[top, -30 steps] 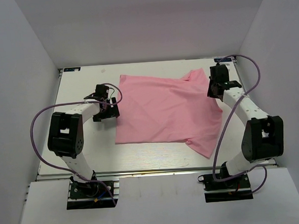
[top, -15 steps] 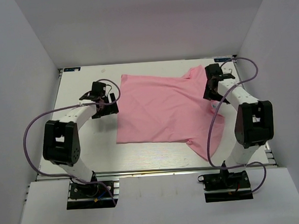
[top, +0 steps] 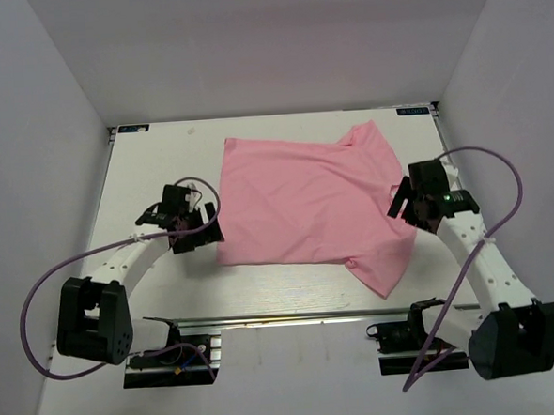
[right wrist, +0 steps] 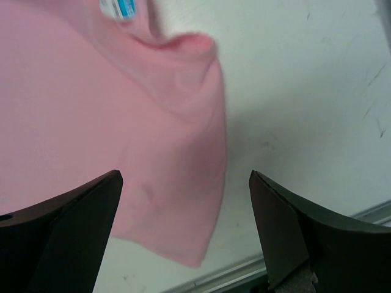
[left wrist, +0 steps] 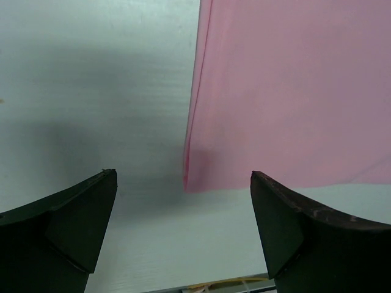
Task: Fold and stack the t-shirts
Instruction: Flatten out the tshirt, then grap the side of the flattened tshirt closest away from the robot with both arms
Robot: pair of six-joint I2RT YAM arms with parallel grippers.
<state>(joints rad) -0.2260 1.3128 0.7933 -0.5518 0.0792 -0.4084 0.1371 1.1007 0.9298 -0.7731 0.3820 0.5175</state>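
On the white table (top: 152, 168) the t-shirt (top: 305, 201) lies between the left pincer (top: 206, 227) and right pincer (top: 396, 200), both spread wide, empty.

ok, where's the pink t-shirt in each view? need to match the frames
Top external: the t-shirt lies spread flat in the middle of the picture.
Left wrist: the t-shirt fills the upper right; its corner ends near frame centre.
Right wrist: the t-shirt fills the left and top, with one edge running down toward bottom centre.
Shared landmark: the white table, bare beside the cloth in all three views.
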